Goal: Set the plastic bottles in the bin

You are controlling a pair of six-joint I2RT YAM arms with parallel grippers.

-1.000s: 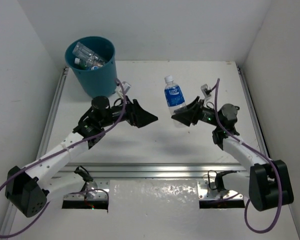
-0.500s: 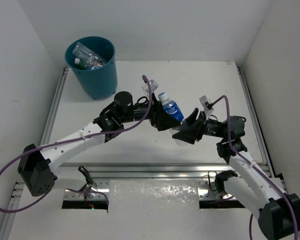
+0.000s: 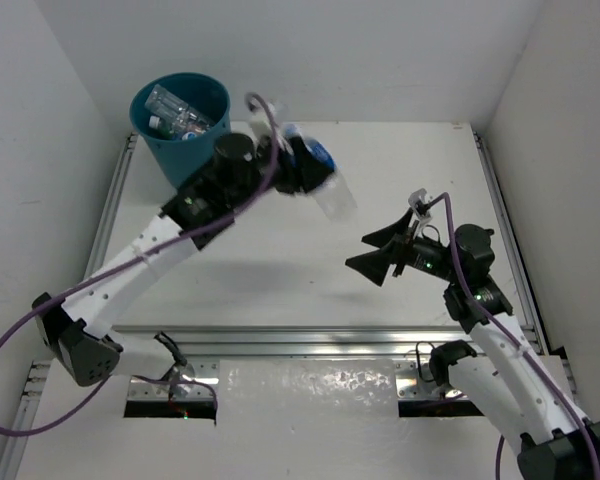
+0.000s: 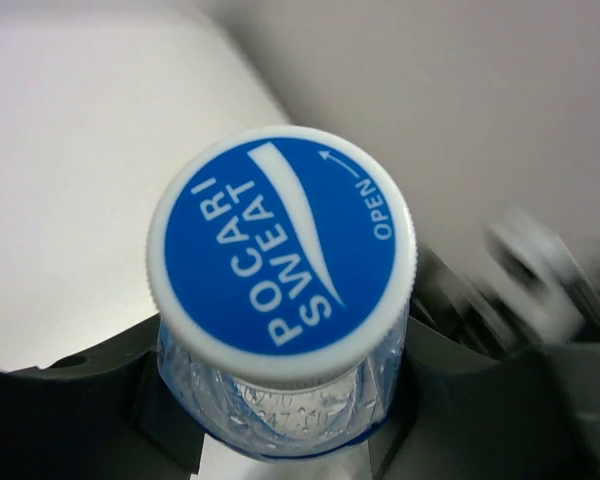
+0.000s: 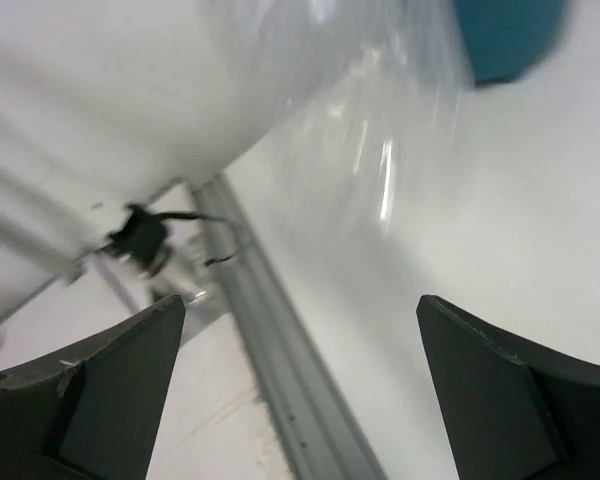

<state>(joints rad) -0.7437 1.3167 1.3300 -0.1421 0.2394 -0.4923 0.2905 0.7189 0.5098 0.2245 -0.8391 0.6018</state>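
Note:
My left gripper point(image 3: 305, 170) is shut on a clear plastic bottle point(image 3: 325, 180) with a blue label, held in the air right of the teal bin point(image 3: 195, 150). In the left wrist view the bottle's blue and white cap point(image 4: 280, 250) fills the middle, with the dark fingers point(image 4: 70, 400) pressed on either side of its neck. Several other bottles point(image 3: 180, 115) lie inside the bin. My right gripper point(image 3: 378, 250) stands open and empty above the table's right half. Its dark fingers point(image 5: 500, 390) show wide apart in the right wrist view, with a corner of the bin point(image 5: 505, 35) at the top.
White walls close in the table on the left, back and right. An aluminium rail point(image 3: 310, 340) runs across the near side, with cables and brackets point(image 3: 175, 385) below it. The same rail point(image 5: 280, 390) crosses the right wrist view.
The bottle has passed from my right gripper to my left. The left gripper shut on it and lifted it up and left toward the bin. The right gripper opened and drew back.

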